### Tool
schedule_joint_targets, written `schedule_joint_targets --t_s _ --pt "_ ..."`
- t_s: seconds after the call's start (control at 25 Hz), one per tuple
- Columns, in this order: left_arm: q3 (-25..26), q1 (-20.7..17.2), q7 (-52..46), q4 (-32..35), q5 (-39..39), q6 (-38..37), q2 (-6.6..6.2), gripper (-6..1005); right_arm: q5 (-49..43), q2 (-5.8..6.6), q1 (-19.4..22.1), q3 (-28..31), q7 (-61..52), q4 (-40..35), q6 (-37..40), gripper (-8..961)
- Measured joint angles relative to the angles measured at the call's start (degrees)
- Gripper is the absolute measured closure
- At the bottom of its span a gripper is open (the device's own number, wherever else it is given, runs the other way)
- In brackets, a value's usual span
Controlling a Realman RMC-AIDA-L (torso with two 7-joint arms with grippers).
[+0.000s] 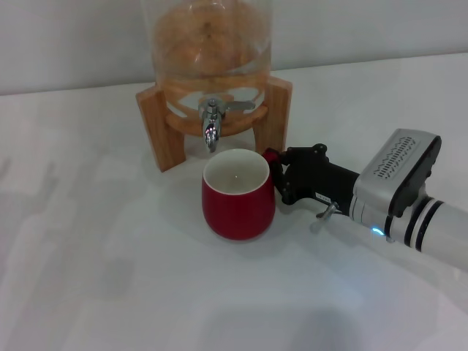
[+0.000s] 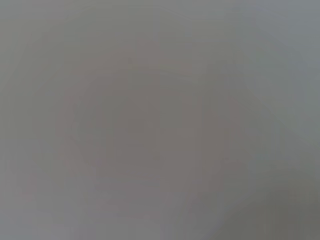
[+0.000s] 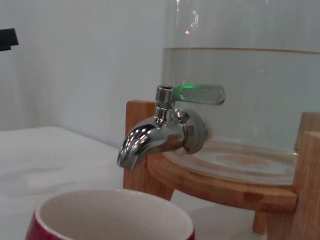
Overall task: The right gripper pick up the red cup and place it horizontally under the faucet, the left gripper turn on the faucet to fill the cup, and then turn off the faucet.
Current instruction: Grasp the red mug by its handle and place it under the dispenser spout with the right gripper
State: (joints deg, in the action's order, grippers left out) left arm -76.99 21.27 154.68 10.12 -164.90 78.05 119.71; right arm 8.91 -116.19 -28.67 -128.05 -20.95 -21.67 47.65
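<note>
- red cup sits upright on the white counter, right below the faucet, looks empty inside
- right end effector pinching its handle
- glass jar on a wooden stand holds water
- left end effector not in sight

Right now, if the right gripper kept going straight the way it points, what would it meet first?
The right gripper points toward the robot's left and is already at the red cup, by its handle side. So the cup comes first. The jaws already touch it; the faucet sits farther back, off that line.
</note>
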Motion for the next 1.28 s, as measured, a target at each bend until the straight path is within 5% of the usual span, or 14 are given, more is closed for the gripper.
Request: schedule_joint_targets --t_s 1.28 --pt "-1.56 0.44 0.00 0.11 0.37 0.00 0.09 181 0.38 0.00 -3.85 -1.23 -0.24 0.66 -3.36 866"
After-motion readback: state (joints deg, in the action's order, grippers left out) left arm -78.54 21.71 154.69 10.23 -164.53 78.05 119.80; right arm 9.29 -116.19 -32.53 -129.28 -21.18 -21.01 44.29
